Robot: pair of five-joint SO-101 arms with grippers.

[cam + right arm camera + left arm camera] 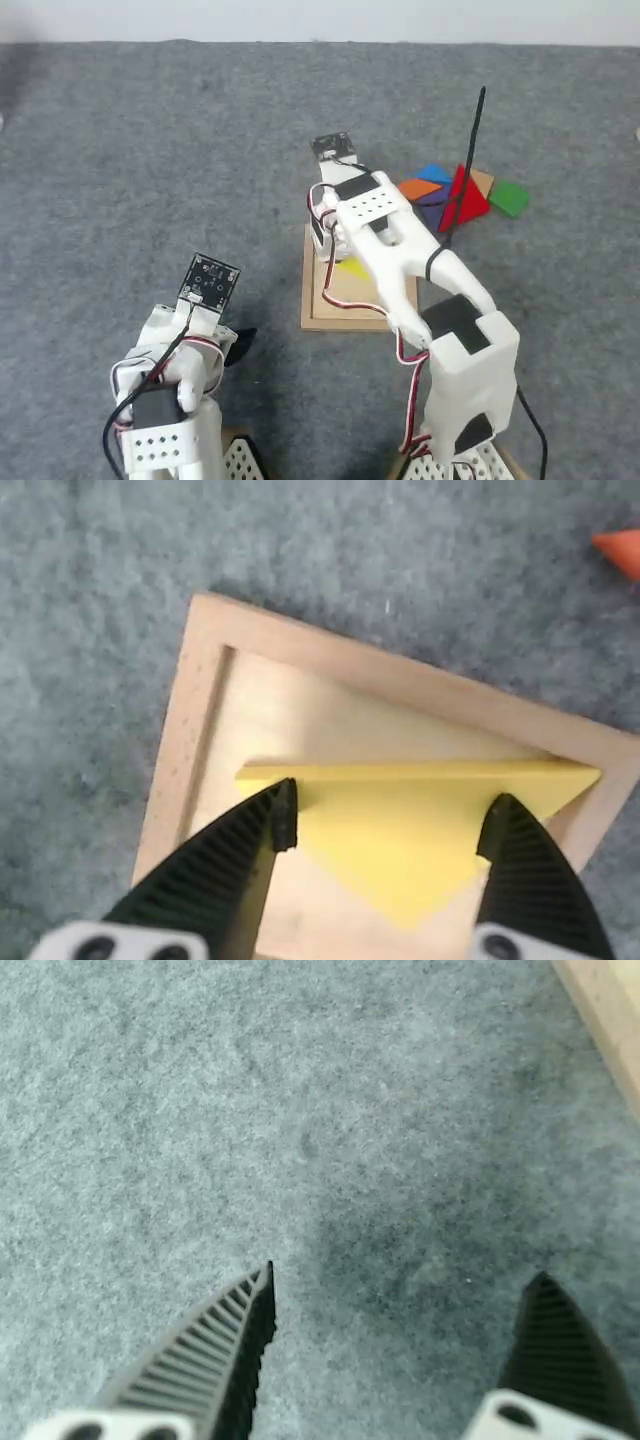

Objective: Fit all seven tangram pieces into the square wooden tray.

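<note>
The square wooden tray point(330, 322) lies mid-table. A yellow triangle point(352, 267) rests inside it. In the right wrist view, my right gripper point(390, 805) grips the yellow triangle point(400, 850), one finger on each side, with the tray's rim point(190, 730) around them. Loose pieces lie in a cluster right of the tray: orange point(418, 188), blue point(435, 174), purple point(432, 212), red point(465, 205), tan point(482, 181), green point(509, 197). My left gripper point(404, 1275) stands open over bare carpet, left of the tray, whose corner point(605, 1010) shows nearby.
Grey carpet covers the whole table. A thin black rod point(467, 160) rises over the piece cluster. The right arm's body point(400, 250) covers much of the tray from above. An orange tip point(622, 550) shows beyond the tray.
</note>
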